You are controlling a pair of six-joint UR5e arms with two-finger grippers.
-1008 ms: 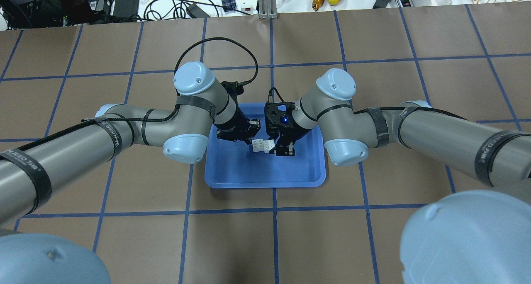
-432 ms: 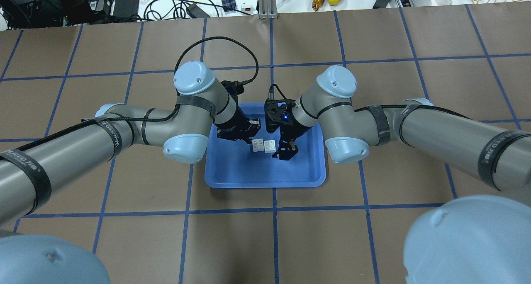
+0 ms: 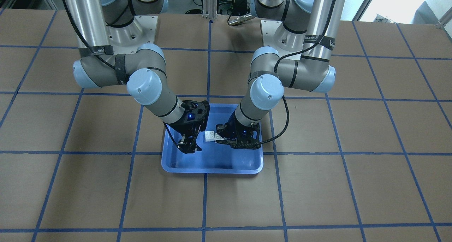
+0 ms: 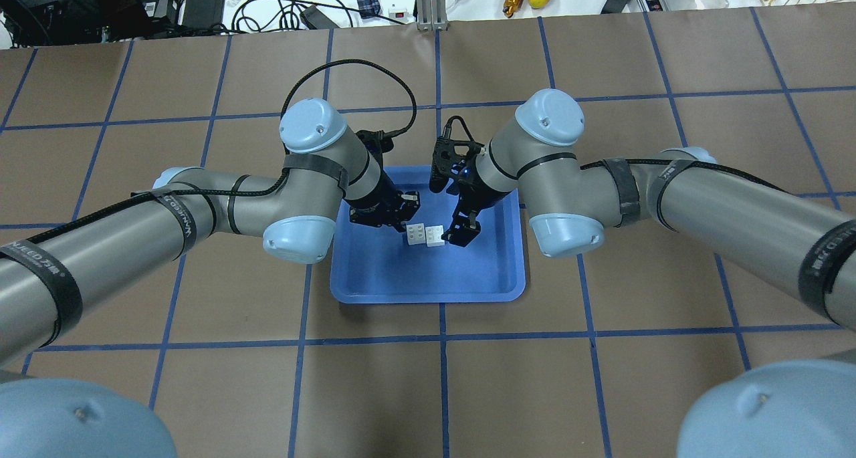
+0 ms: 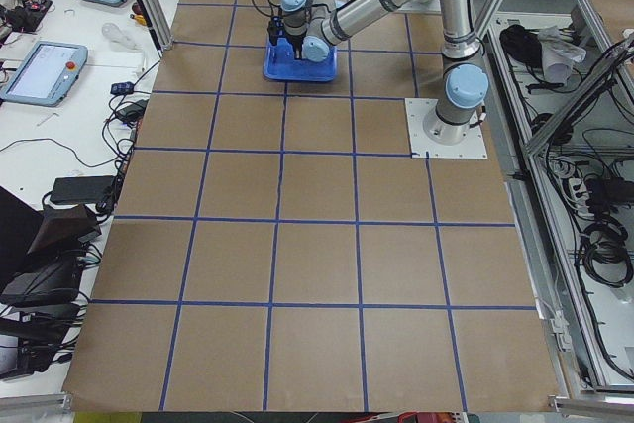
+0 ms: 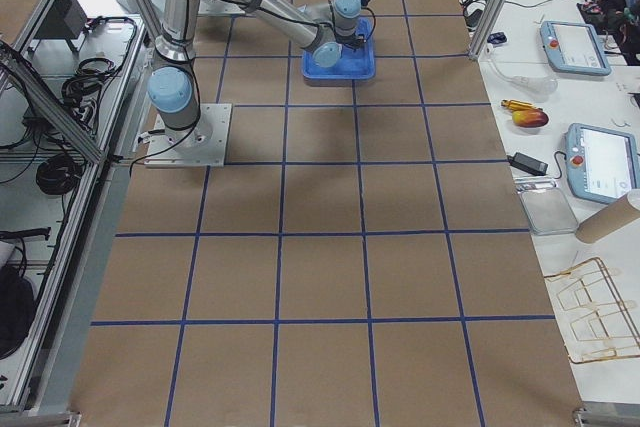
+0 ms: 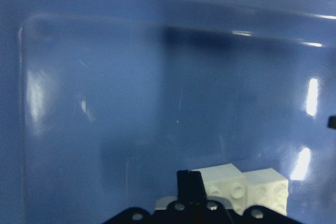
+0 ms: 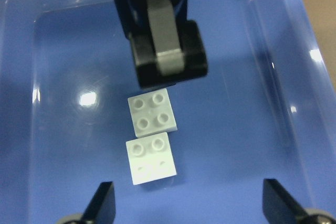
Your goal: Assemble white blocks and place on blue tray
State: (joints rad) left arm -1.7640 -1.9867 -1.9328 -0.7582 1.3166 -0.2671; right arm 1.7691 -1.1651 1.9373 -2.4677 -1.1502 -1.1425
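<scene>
Two white blocks lie touching, studs up, inside the one blue tray. Right gripper hangs spread wide beside them; left gripper looks pressed together (tip just beside one block).

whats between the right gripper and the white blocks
Only bare blue tray floor, as the right wrist view shows; the open right gripper faces the white blocks.

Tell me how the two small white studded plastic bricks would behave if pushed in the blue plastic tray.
The small white plastic bricks look hard and tiny: probably stiff, light. The glossy blue tray suggests sliding, not rolling. Lying side by side, they may separate.
</scene>
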